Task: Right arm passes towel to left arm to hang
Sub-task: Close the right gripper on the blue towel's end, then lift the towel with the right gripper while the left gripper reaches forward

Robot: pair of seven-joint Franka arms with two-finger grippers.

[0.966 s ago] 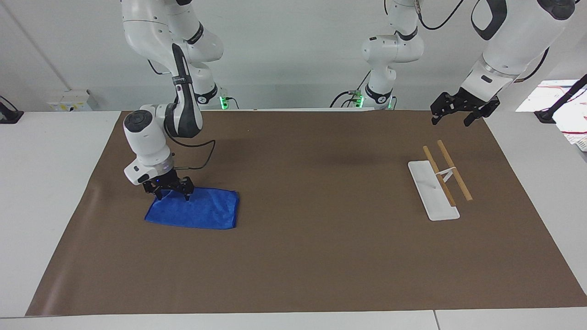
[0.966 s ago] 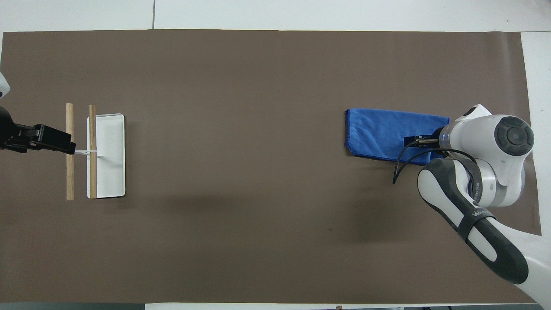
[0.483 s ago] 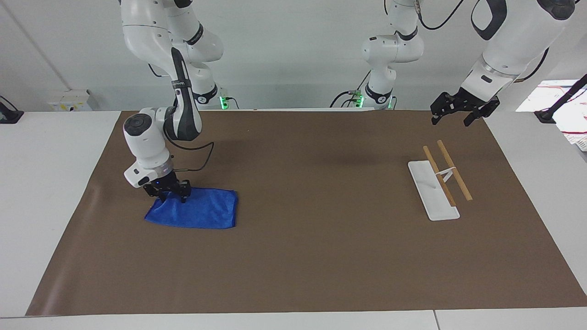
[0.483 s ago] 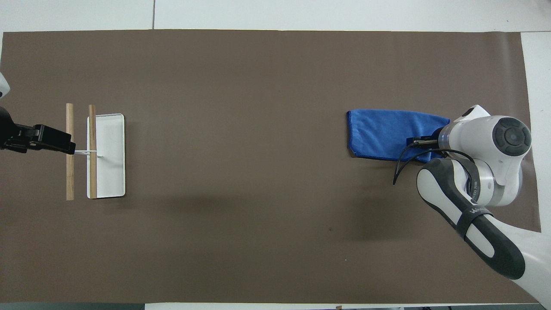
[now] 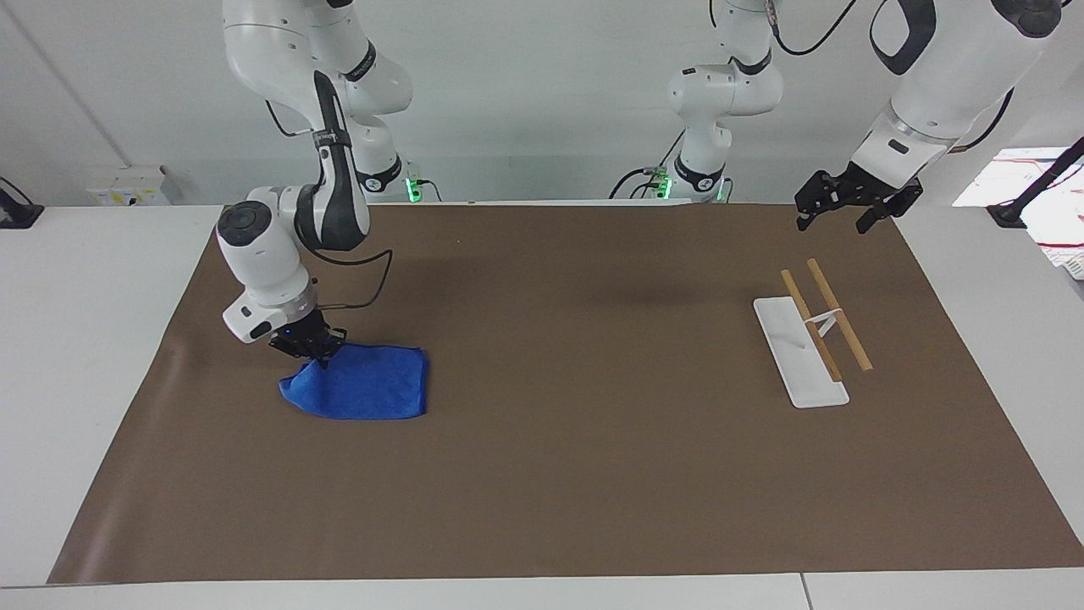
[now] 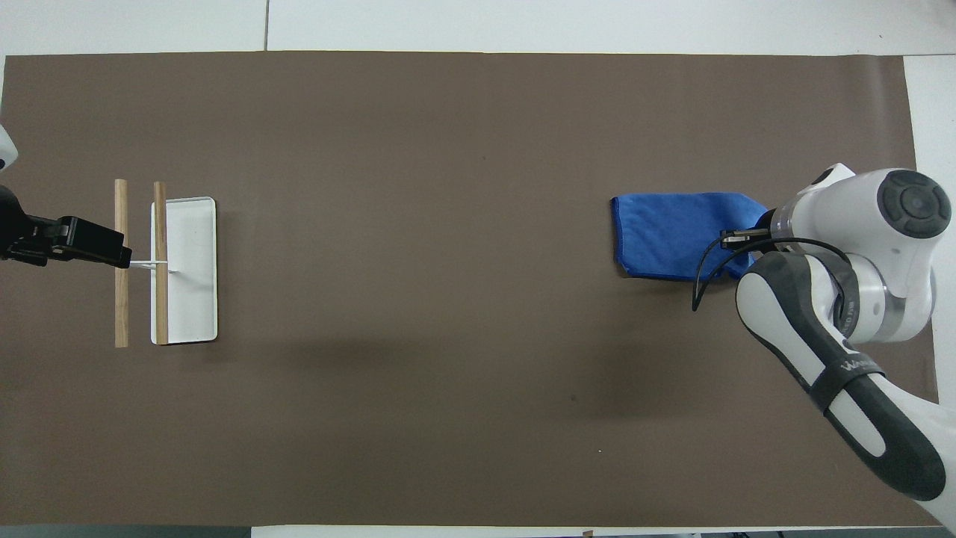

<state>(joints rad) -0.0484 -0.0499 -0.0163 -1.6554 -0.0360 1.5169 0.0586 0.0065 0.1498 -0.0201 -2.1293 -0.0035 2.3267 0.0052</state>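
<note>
Towel (image 5: pixel 364 385) bunched on the brown mat (image 5: pixel 559 474), one edge pinched in right hand (image 5: pixel 315 354); left hand (image 5: pixel 847 212) waits spread, raised over the mat near wooden rack (image 5: pixel 817 330).

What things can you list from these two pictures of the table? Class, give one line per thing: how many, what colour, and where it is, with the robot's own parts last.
small blue microfibre towel: one, bright blue, on the mat at the right arm's end, one edge pinched up.
white rack with two wooden rails: one, white and tan, at the left arm's end.
brown table mat: one, brown, covering the table.
right gripper: one, black, shut on the towel's edge.
left gripper: one, black, open, waiting over the mat's edge near the rack.
</note>
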